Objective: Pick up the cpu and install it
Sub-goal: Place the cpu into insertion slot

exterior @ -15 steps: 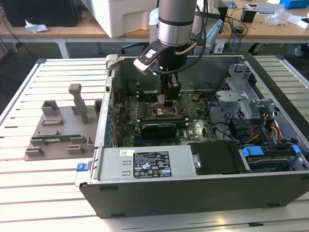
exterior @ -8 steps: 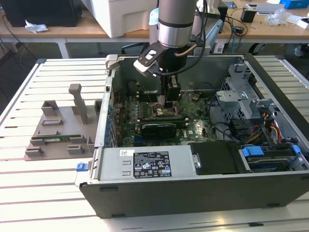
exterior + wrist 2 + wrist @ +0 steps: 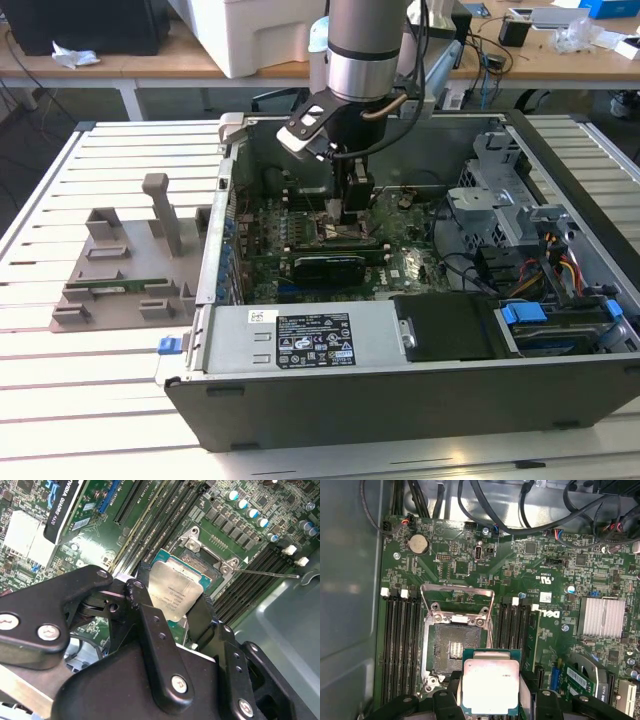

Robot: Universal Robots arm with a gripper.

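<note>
Gripper [image 3: 353,210] jaws clenched on the cpu [image 3: 490,686], gripping two opposite edges. Chip sits over the open socket [image 3: 451,647] on the motherboard [image 3: 470,560], inside the computer case [image 3: 420,400].

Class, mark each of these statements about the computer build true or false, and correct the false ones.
1. The gripper has its fingers shut on the cpu. True.
2. The cpu sits in the socket. False: the socket is bare, and the cpu is held in the fingers close by it.
3. The socket's metal frame is swung open. True.
4. The computer case is closed. False: it is open, with the motherboard in view.
5. The green memory stick lies at the exterior view's right of the case. False: it lies on a grey fixture at the exterior view's left.
</note>
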